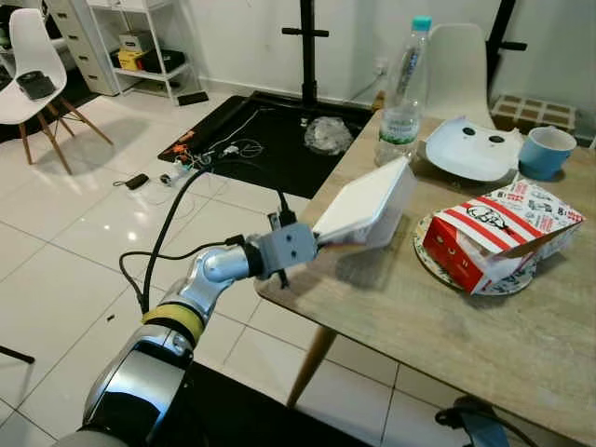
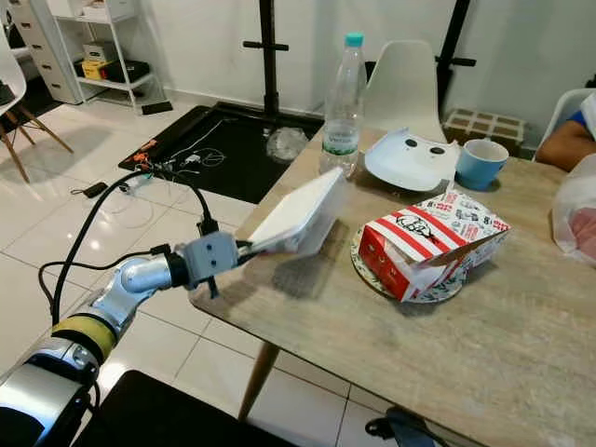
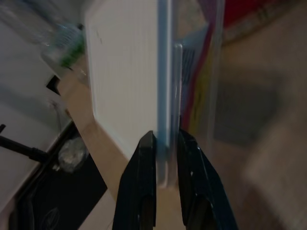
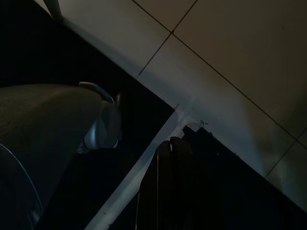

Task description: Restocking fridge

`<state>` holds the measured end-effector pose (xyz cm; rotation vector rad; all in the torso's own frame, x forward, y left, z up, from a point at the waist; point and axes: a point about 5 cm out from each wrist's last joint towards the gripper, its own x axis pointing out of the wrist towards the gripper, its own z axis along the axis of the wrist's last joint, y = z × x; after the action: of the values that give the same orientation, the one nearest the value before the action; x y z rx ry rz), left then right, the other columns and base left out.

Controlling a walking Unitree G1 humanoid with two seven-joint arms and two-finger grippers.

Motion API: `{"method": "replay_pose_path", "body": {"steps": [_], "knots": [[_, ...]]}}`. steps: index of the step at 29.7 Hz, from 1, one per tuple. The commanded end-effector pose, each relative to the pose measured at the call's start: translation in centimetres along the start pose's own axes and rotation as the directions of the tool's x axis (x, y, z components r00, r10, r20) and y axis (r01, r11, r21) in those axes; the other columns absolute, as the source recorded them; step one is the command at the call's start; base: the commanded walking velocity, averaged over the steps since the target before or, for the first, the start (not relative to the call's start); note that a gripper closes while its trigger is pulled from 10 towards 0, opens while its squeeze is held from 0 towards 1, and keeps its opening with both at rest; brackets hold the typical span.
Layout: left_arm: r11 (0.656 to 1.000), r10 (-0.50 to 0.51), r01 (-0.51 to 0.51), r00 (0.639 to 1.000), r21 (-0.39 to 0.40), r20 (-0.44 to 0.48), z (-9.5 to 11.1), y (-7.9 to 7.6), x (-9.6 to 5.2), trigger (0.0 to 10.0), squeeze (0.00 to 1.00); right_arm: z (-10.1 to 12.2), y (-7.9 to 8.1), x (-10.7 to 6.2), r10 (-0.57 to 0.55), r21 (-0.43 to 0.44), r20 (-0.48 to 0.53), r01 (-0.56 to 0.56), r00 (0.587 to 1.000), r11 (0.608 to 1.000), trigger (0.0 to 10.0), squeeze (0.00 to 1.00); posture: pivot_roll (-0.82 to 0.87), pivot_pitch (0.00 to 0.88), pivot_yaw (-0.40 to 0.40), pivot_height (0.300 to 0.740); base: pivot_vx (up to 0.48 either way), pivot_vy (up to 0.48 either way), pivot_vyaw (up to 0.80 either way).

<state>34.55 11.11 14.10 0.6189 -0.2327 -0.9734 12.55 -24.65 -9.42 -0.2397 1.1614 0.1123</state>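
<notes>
Left tool (image 3: pixel 165 158) clamps narrow on the edge of a white-lidded clear plastic food container (image 1: pixel 368 205), both black fingers (image 3: pixel 144 191) pinching the rim. Container is tilted, lifted off the wooden table (image 1: pixel 447 326), hanging over the table's near-left corner w/ the lid facing the robot.

On the table: a clear plastic water bottle w/ teal cap and green label (image 1: pixel 403 93) stands upright behind the container. A red-and-white striped cardboard chicken box (image 1: pixel 498 233) lies on a patterned paper plate (image 1: pixel 438 265), just beside the container on its right. Further back, a white animal-face plate and next to it a blue mug (image 1: pixel 547 151).

Right tool (image 4: pixel 168 191) hangs low in shade over the tiled floor (image 4: pixel 230 48); fingers look pressed together, nothing between them.

A person's arm (image 2: pixel 568 140) rests at the table's far right edge, near a white plastic bag (image 2: pixel 577 219).
</notes>
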Motion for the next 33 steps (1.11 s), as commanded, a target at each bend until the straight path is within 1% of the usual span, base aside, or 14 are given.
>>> {"method": "replay_pose_path", "body": {"steps": [1, 2, 3, 4, 10, 16, 18, 21, 23, 25, 26, 28, 30, 33], "knots": [[0.998, 0.055, -0.052, 0.995, -0.038, 0.082, 1.3, 0.7, 0.4, 5.6, 0.0, 0.3, -0.1, 0.0, -0.004, 0.011, 0.013, 0.004, 1.0, 1.0, 10.0, 0.0, -0.07, 0.0, -0.002, 0.74, 0.0, 0.0, 0.0], [0.997, 0.063, -0.057, 0.991, -0.056, 0.115, 1.8, 0.7, 0.6, 7.9, 0.0, 0.3, -0.1, 0.0, -0.004, 0.01, 0.013, 0.004, 1.0, 1.0, 10.0, 0.0, -0.07, 0.0, -0.002, 0.74, 0.0, 0.0, 0.0], [0.997, 0.063, -0.057, 0.991, -0.056, 0.115, 1.8, 0.7, 0.6, 7.9, 0.0, 0.3, -0.1, 0.0, -0.004, 0.01, 0.013, 0.004, 1.0, 1.0, 10.0, 0.0, -0.07, 0.0, -0.002, 0.74, 0.0, 0.0, 0.0], [0.996, 0.068, -0.058, 0.987, -0.07, 0.145, 2.3, 0.6, 0.8, 9.1, 0.0, 0.4, -0.1, 0.0, -0.004, 0.009, 0.014, 0.004, 1.0, 1.0, 10.0, 0.0, -0.07, 0.0, -0.002, 0.74, 0.0, 0.0, 0.0], [0.985, 0.093, -0.052, 0.963, -0.162, 0.253, 4.1, 0.7, 0.8, 10.0, 0.0, 0.4, -0.2, 0.0, -0.006, 0.007, 0.013, 0.006, 1.0, 1.0, 10.0, 0.0, -0.08, 0.0, -0.005, 0.74, 0.0, 0.0, 0.0], [0.977, 0.09, -0.026, 0.95, -0.212, 0.299, 4.8, 0.7, 0.7, 9.6, 0.0, 0.4, -0.1, 0.0, -0.004, 0.009, 0.014, 0.004, 1.0, 1.0, 10.0, 0.0, -0.07, 0.0, -0.003, 0.74, 0.0, 0.0, 0.0], [0.967, 0.103, -0.019, 0.94, -0.253, 0.324, 5.2, 0.8, 0.5, 9.9, 0.0, 0.4, -0.1, 0.0, -0.003, 0.009, 0.014, 0.003, 1.0, 1.0, 10.0, 0.0, -0.07, 0.0, -0.003, 0.74, 0.0, 0.0, 0.0], [0.918, 0.162, 0.012, 0.901, -0.397, 0.402, 6.3, 1.3, -0.1, 10.0, 0.0, 0.3, 0.1, 0.1, 0.001, 0.01, 0.013, -0.001, 1.0, 1.0, 10.0, 0.0, -0.07, 0.0, -0.003, 0.74, 0.0, 0.0, 0.0], [0.918, 0.162, 0.012, 0.901, -0.397, 0.402, 6.3, 1.3, -0.1, 10.0, 0.0, 0.3, 0.1, 0.1, 0.001, 0.01, 0.013, -0.001, 1.0, 1.0, 10.0, 0.0, -0.07, 0.0, -0.003, 0.74, 0.0, 0.0, 0.0], [0.872, 0.217, 0.015, 0.884, -0.489, 0.414, 6.5, 1.3, -0.5, 10.0, 0.0, 0.3, 0.1, 0.1, 0.002, 0.012, 0.013, -0.002, 1.0, 1.0, 10.0, 0.0, -0.07, 0.0, 0.005, 0.74, 0.0, 0.0, 0.0], [0.872, 0.217, 0.015, 0.884, -0.489, 0.414, 6.5, 1.3, -0.5, 10.0, 0.0, 0.3, 0.1, 0.1, 0.002, 0.012, 0.013, -0.002, 1.0, 1.0, 10.0, 0.0, -0.07, 0.0, 0.005, 0.74, 0.0, 0.0, 0.0], [0.815, 0.274, 0.007, 0.876, -0.579, 0.396, 6.1, 1.3, -0.7, 10.0, 0.0, 0.3, 0.2, 0.1, 0.003, 0.012, 0.013, -0.003, 1.0, 1.0, 10.0, 0.0, -0.07, 0.0, 0.005, 0.74, 0.0, 0.0, 0.0], [0.797, 0.29, 0.003, 0.875, -0.604, 0.387, 6.0, 1.3, -0.8, 10.0, 0.0, 0.3, 0.2, 0.1, 0.004, 0.011, 0.013, -0.004, 1.0, 1.0, 10.0, 0.0, -0.07, 0.0, 0.005, 0.74, 0.0, 0.0, 0.0], [0.739, 0.329, 0.036, 0.852, -0.673, 0.407, 6.2, 1.1, -1.0, 10.0, 0.0, 0.4, 0.3, 0.1, 0.007, 0.008, 0.013, -0.007, 1.0, 1.0, 10.0, 0.0, -0.06, 0.0, 0.004, 0.74, 0.0, 0.0, 0.0]]}}
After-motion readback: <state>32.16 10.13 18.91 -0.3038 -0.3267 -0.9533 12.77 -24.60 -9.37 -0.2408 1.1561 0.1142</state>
